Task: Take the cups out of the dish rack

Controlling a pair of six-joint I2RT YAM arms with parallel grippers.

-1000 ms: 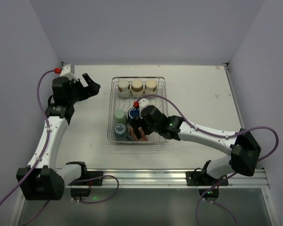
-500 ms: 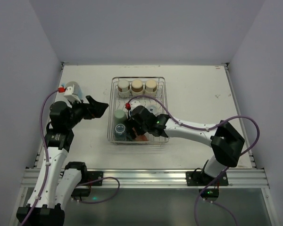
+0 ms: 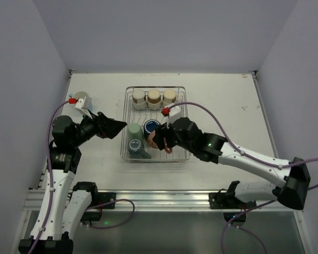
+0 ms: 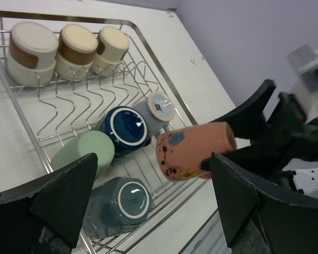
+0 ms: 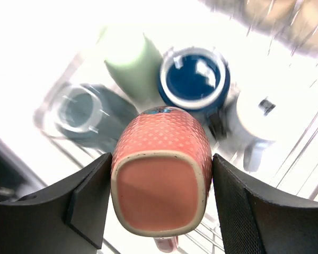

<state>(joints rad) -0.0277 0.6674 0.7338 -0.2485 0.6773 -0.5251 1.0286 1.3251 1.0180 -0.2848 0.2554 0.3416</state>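
Clasping dimpled salmon cup [image 4: 193,150], right gripper [image 5: 162,174], left gripper [image 4: 153,180] jaws apart, wire rack [image 3: 155,87] below

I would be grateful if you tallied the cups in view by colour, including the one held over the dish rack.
cream cups: 3
green cup: 1
navy cup: 1
grey-blue cup: 1
pale grey cup: 1
pink cup: 1
pale blue cup: 1
Total: 9
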